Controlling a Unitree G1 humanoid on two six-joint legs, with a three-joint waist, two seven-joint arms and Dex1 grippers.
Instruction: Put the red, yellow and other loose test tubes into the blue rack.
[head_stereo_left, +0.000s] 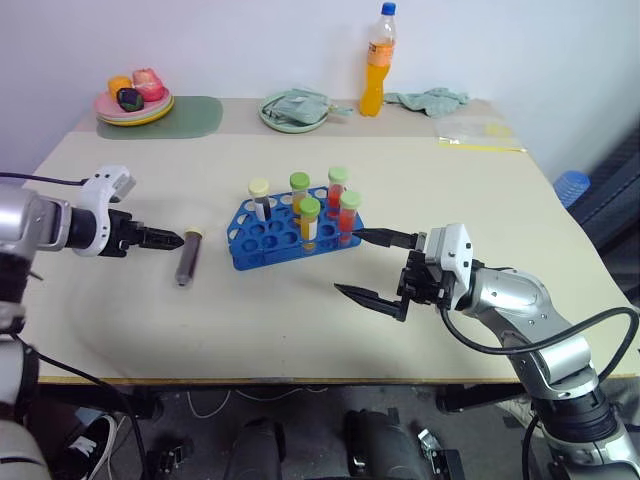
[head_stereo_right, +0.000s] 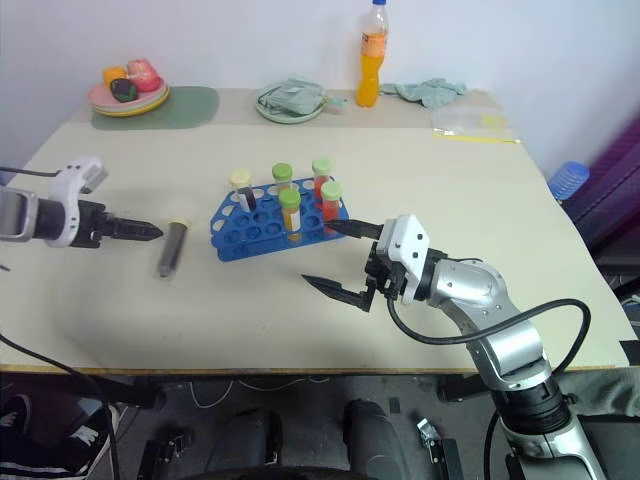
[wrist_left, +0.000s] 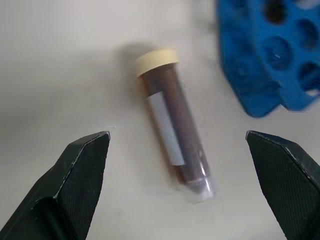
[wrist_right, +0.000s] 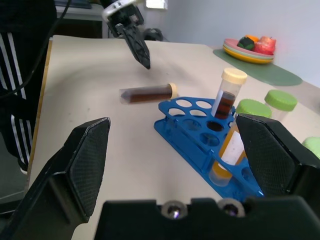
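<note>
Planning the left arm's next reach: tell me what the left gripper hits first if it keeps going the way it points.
Probably the brown tube lying on the table. The open left gripper points at it with bare table between, and the left wrist view centres it between the fingers. The rack sits farther along.

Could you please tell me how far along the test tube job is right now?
Done: five capped tubes already stand in the blue rack. In hand: nothing; the left gripper is open beside the brown tube, and the right gripper is open. Left: that one tube, lying on the table beside the rack.
</note>
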